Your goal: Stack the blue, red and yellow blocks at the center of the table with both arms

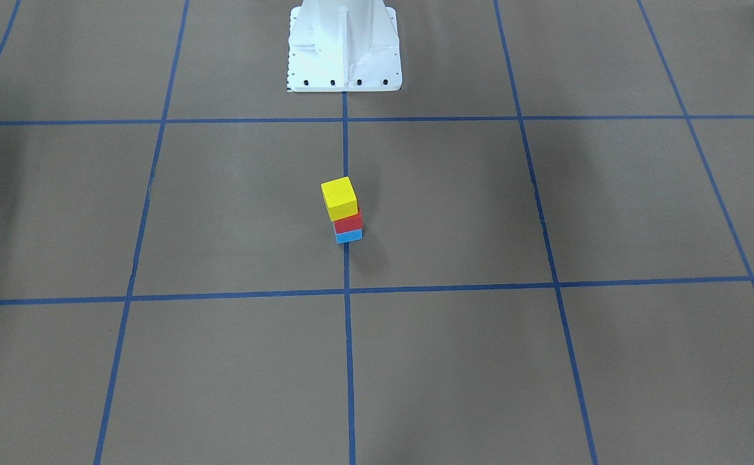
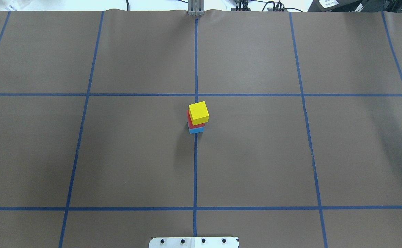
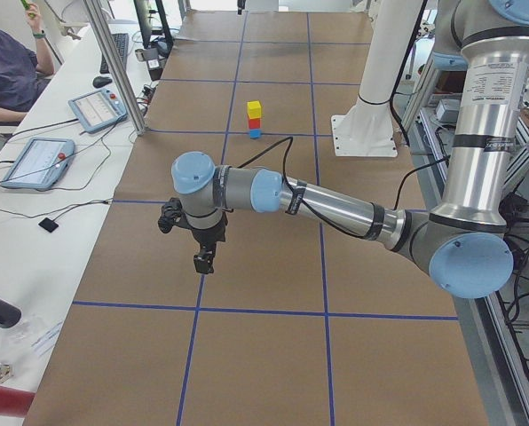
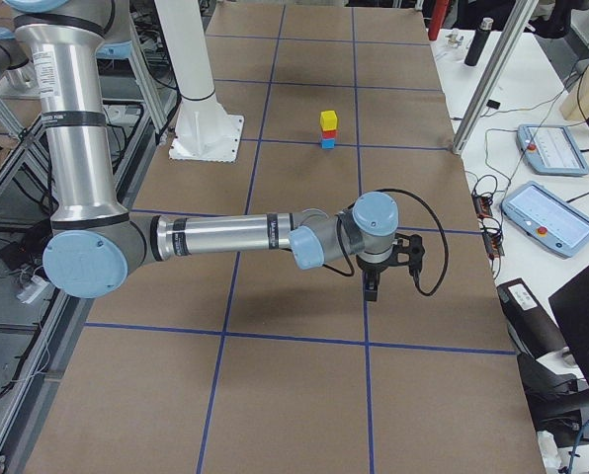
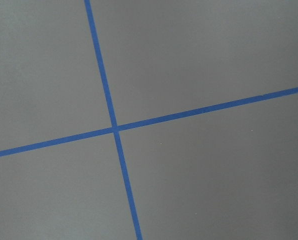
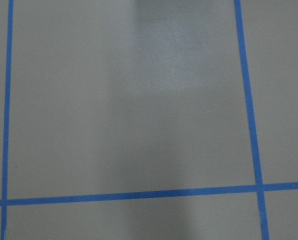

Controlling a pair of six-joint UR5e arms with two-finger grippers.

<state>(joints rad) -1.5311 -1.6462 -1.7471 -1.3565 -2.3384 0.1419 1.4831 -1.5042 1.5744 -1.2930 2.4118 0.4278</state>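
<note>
The stacking looks finished to me. The blue block [image 2: 196,130] sits on the counter [image 2: 118,155], the red block [image 2: 188,119] rests on it, and the yellow block [image 2: 198,112] is on top. The tower stands on the middle tape line [image 2: 195,165], in about the centre of the grid. From overhead the yellow one seems slightly off square to the two beneath, though the camera angle may account for that. I see no lean in either side view.

I judge that no placing step is left. The next move calls for little: keep both arms well clear of the tower so nothing brushes it, or go to rest.

Both my arms are out to the sides, well apart from the blocks. In the view from the left end, my left arm reaches low and nearly level across the counter, with the wrist bent so that the left claw [image 3: 204,259] points straight down above the paper, near a tape crossing. The view from the right end shows my right arm in the mirror pose, with the right claw [image 4: 372,288] hanging downward over the counter.

Neither claw appears in the overhead, front or wrist views, which show only bare paper and tape, so I cannot tell whether either is wide or narrow. I see nothing between the fingers.
</note>
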